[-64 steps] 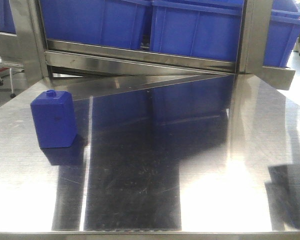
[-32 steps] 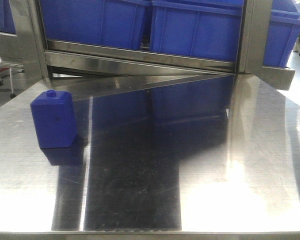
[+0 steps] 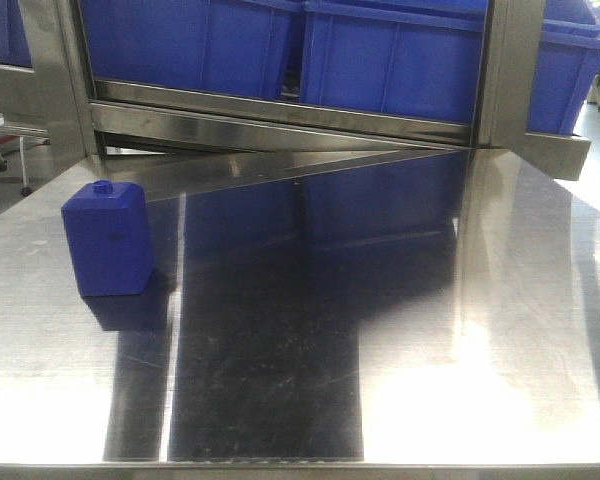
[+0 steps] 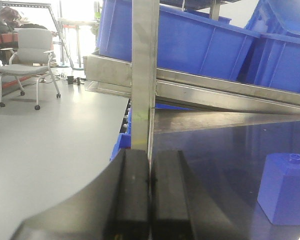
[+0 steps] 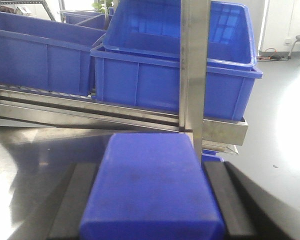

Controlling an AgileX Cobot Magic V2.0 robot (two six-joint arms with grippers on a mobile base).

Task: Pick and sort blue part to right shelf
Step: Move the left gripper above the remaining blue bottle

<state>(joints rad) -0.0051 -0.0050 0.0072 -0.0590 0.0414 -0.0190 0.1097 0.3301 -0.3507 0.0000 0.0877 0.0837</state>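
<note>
Over the last second we saw a dark patch on the near right of the table (image 3: pixel 380 420) fade and vanish, leaving bare bright steel there. Nothing else in the front view had shifted.

The table filled most of the front view, and its polished top mirrored the blue above it. Behind it stood the right shelf (image 3: pixel 280 115), with its flat steel rail running across and an upright post at either side. Large blue bins (image 3: pixel 390 60) sat side by side on that tier. In the right wrist view another bin (image 5: pixel 160 80) sat at the shelf's end, behind a post (image 5: pixel 195 65).

The right gripper (image 5: pixel 150 170) was clamped on the blue part (image 5: pixel 150 195). Its dark fingers (image 5: pixel 75 200) pressed the part's two flanks, and one broad flat face was turned to the camera. We could not see its cap from there. The part was held up in front of the shelf's end post and that bin.

The left gripper (image 4: pixel 150 165) had its pads pressed flat together with nothing between them, and it pointed at the shelf's left post (image 4: pixel 144 75).

A squat blue block (image 3: pixel 107 240) with a tiny round knob stood upright near the table's left edge, apart from both grippers.

An office chair (image 4: pixel 25 55) stood on the floor far off to the left.
</note>
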